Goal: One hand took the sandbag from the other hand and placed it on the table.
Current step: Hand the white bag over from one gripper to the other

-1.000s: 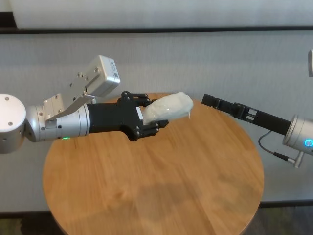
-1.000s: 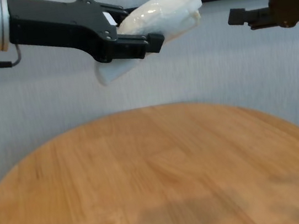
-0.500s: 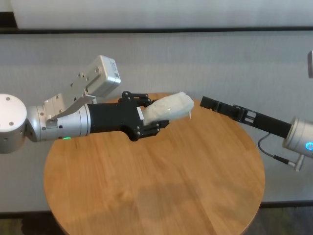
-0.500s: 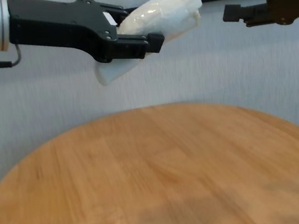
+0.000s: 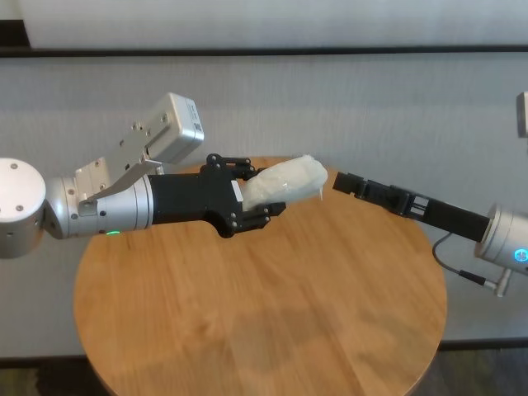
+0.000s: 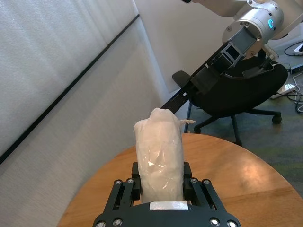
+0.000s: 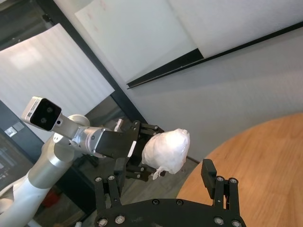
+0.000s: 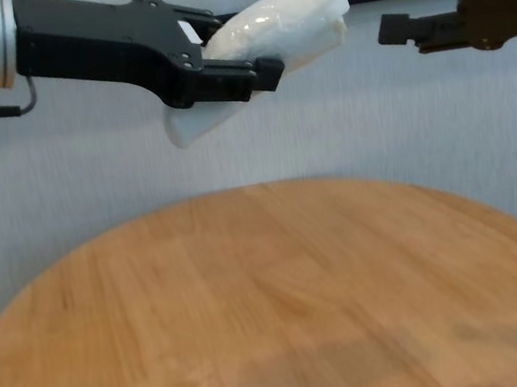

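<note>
My left gripper (image 5: pixel 264 194), black with a green-lit silver wrist, is shut on the near end of the sandbag (image 5: pixel 286 181), a white sausage-shaped bag in clear wrap. It holds the bag level, high above the round wooden table (image 5: pixel 264 313). The bag's free end with the twisted tip points at my right gripper (image 5: pixel 343 183). That gripper is open, level with the bag, and stands a short gap off the bag's free end. In the chest view its fingertips (image 8: pixel 394 30) sit just right of the sandbag (image 8: pixel 278 25). The right wrist view shows the sandbag (image 7: pixel 166 147) ahead between the open fingers.
A grey wall runs behind the table's far edge. In the left wrist view a black office chair (image 6: pixel 236 94) stands on the floor beyond the table. The tabletop (image 8: pixel 273 297) lies well below both grippers.
My right gripper has moved left toward the sandbag's free end, closing part of the gap. The left gripper and the sandbag have not moved.
</note>
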{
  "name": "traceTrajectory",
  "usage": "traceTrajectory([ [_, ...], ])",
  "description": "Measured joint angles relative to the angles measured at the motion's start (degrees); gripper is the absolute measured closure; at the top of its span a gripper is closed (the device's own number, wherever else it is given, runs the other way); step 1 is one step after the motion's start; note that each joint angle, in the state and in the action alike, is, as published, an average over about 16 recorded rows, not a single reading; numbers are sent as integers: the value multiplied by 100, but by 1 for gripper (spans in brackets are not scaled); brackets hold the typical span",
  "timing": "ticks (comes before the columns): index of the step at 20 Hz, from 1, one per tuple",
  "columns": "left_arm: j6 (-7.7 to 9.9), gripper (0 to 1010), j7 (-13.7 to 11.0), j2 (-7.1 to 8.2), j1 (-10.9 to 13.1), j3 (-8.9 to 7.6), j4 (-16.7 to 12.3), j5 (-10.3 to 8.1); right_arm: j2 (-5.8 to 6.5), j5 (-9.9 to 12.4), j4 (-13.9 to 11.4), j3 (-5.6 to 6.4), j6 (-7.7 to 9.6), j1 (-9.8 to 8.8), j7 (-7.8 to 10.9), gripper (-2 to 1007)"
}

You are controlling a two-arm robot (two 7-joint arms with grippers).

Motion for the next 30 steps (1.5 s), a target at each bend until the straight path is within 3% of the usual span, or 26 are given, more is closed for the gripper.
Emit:
traceTrajectory([
  [16, 0, 495, 0, 0, 0, 0, 0, 0, -131, 145, 1, -280, -26, 136, -281, 4],
  [30, 0, 495, 0, 0, 0, 0, 0, 0, -207, 208, 99, -507, -136, 248, -348, 4],
])
